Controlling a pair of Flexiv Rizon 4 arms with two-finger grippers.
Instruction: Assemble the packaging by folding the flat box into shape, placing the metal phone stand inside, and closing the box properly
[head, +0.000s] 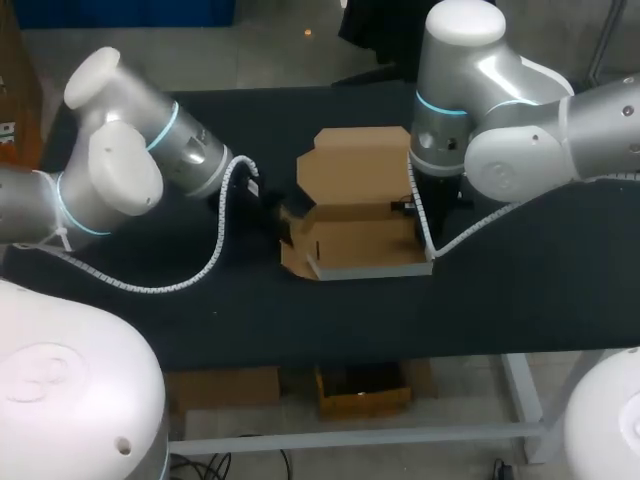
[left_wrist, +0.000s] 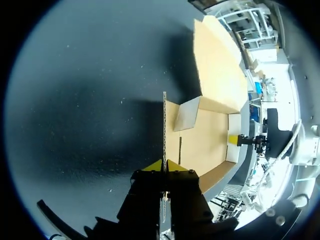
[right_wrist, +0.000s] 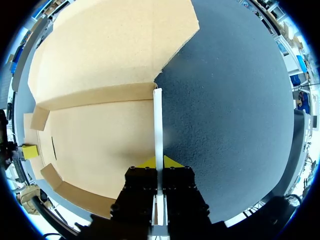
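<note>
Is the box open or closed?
Open. The cardboard box has its lid lying back flat behind it, and you can see straight into its bare inside.

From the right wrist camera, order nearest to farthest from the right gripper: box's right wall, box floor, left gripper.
1. right wall, pinched in the right gripper
2. floor, beside that wall
3. left gripper, across the floor, on the left wall

One cardboard box is lying on one table. Two grippers are showing: the left gripper and the right gripper.
</note>
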